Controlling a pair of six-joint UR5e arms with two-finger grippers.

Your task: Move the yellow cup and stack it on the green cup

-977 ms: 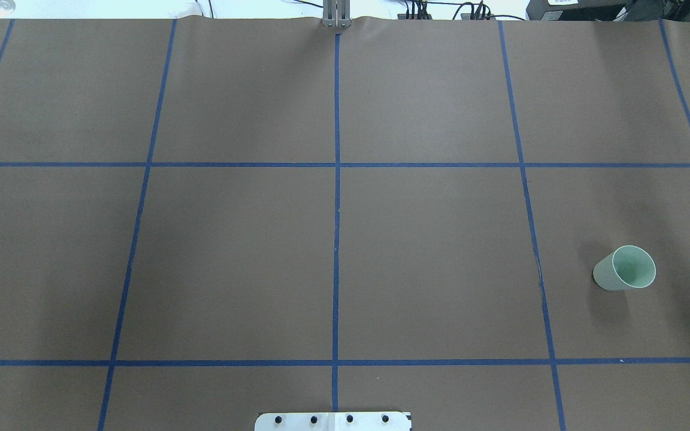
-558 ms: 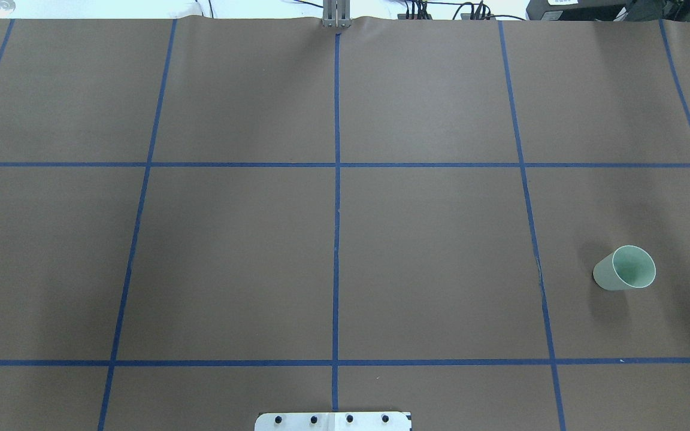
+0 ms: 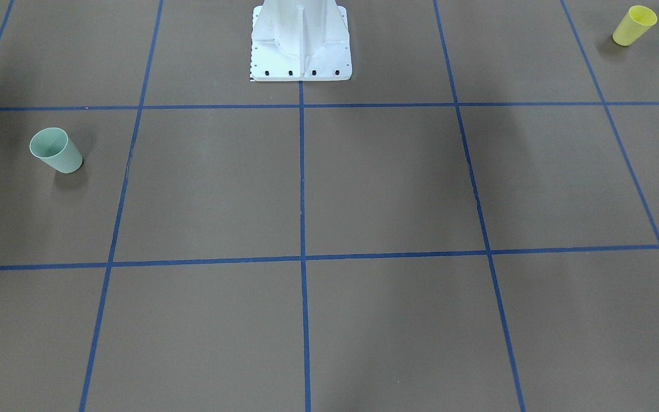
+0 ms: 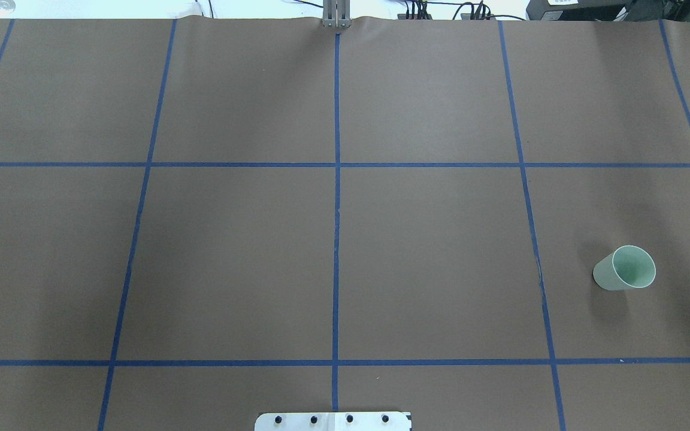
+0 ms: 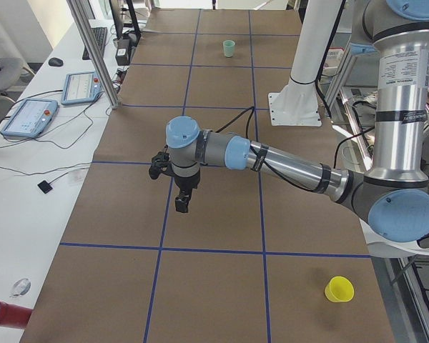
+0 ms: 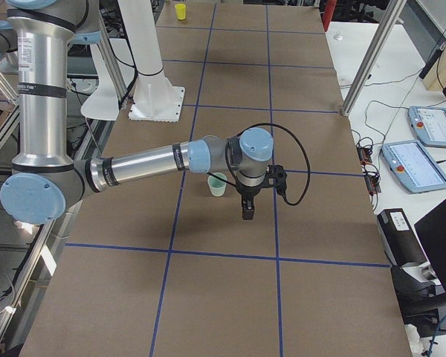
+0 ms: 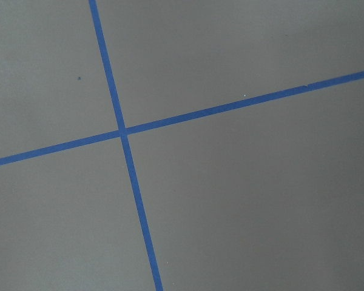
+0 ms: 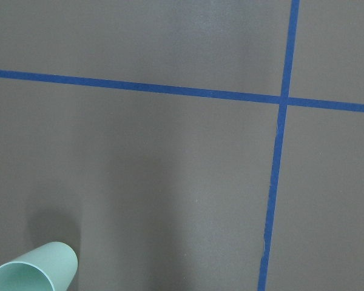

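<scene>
Yellow cup [image 5: 339,289]: upright, robot-ward of left claw [image 5: 180,194], seemingly well apart; that claw nearer.
Claw state: open.

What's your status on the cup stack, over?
Left gripper, right gripper hovering, no cup held, left jaws open, right jaw state unclear. Yellow cup upright at robot's left end, untouched. Green cup upright at right end, near right gripper. Nothing seen between cups.

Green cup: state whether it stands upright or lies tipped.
Upright. The green cup stands on its narrow base, open rim upward; the side views show it standing too.
</scene>
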